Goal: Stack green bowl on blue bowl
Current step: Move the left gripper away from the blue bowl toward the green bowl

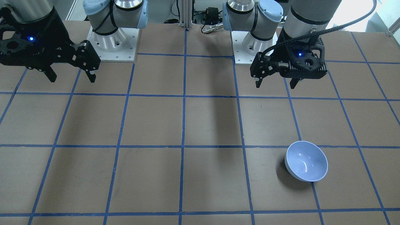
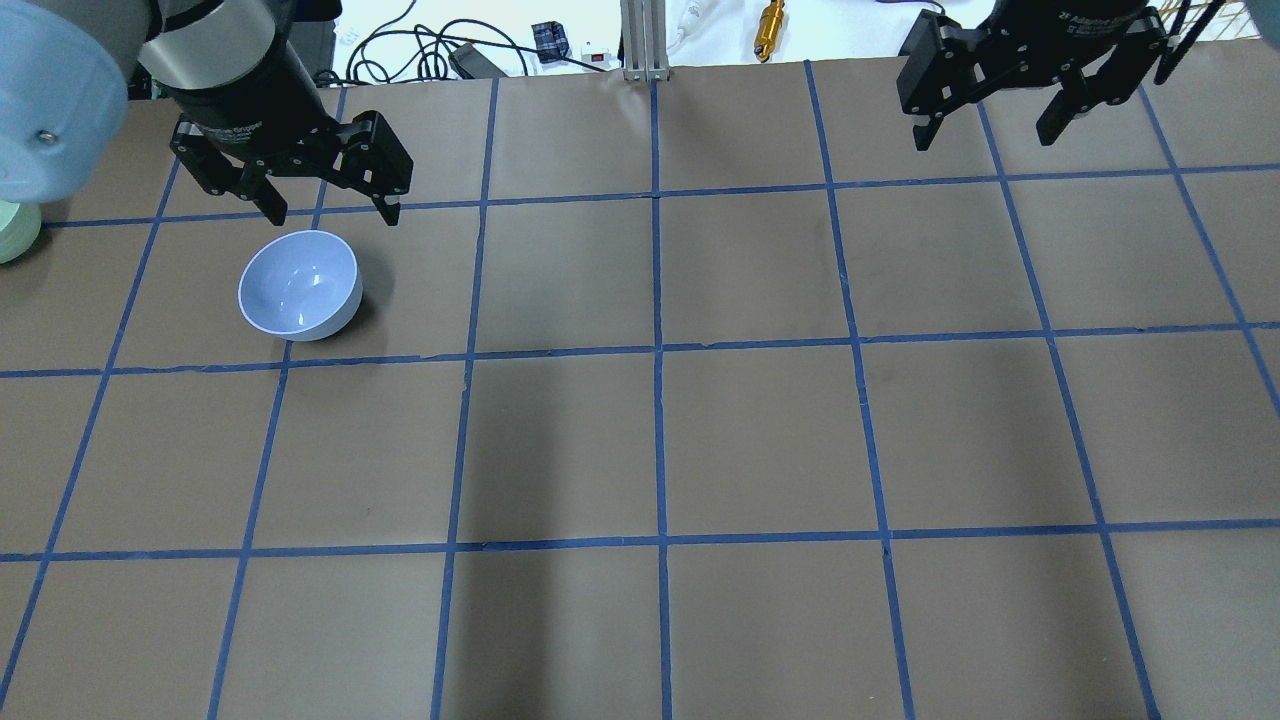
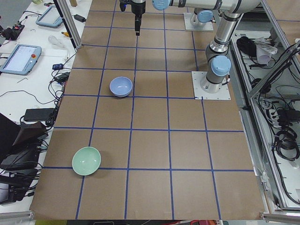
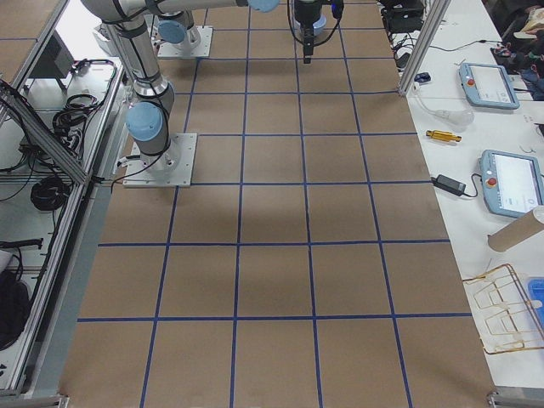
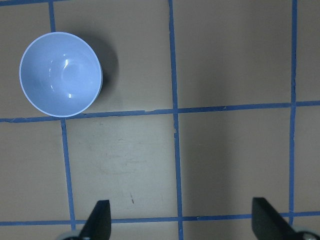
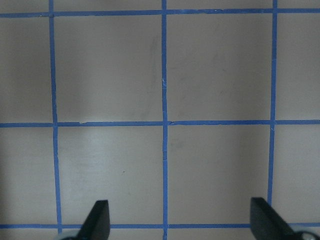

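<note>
Clearly, the task is only at its beginning: nothing is stacked, and no bowl is held.

In the overhead view, at the far left, the green bowl (image 2: 12, 232) shows only as a small pale slice, cut by the edge of the frame. The view from the table's left end shows it whole, in the lower left of that frame. It stands upright and alone on the table (image 2: 760, 430), well apart from the blue bowl. It looks round, glossy and pale mint, with a plain and empty inside.

A little to the right, in the upper left of the overhead frame, the left claw (image 2: 335, 212) hangs above the table. Its two fingers are wide apart and nothing is between them. Just below it in the frame stands the blue bowl (image 2: 299, 283), upright and empty. It is pale blue inside, with small bright reflections, and lighter on the outside.

In the upper right of the frame, the right claw (image 2: 982, 138) hangs with its fingers also apart and empty, far from both bowls.

In my judgement the whole job is left to do: to reach the green bowl, grip it, carry it over and set it into the blue one. The left claw seems the nearer one for this.
</note>
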You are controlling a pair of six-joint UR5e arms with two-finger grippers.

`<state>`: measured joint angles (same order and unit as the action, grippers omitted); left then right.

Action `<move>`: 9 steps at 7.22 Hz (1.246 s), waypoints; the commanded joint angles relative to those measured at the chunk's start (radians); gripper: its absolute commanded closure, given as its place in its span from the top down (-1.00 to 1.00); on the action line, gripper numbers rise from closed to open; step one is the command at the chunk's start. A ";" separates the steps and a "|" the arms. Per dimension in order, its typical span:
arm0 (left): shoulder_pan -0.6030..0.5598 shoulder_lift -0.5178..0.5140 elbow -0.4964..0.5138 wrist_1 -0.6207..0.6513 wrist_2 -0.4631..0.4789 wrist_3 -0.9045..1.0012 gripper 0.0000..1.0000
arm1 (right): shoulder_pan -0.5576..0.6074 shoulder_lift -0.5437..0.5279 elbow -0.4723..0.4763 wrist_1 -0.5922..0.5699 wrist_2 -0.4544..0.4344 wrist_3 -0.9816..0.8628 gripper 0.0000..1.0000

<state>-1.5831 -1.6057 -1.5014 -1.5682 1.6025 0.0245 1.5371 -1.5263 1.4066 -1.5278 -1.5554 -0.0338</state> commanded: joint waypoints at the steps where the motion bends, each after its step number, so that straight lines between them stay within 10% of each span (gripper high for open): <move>1: 0.002 -0.002 0.001 0.000 -0.007 0.003 1.00 | 0.000 0.000 0.000 0.000 0.000 0.000 1.00; 6: 0.028 -0.016 0.018 0.002 -0.007 0.020 1.00 | 0.000 0.001 0.000 0.000 -0.002 0.000 1.00; 9: 0.254 -0.040 0.094 -0.122 -0.004 0.423 1.00 | 0.000 0.001 0.000 0.000 -0.002 0.000 1.00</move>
<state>-1.4338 -1.6344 -1.4341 -1.6363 1.5966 0.2747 1.5370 -1.5252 1.4066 -1.5278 -1.5566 -0.0337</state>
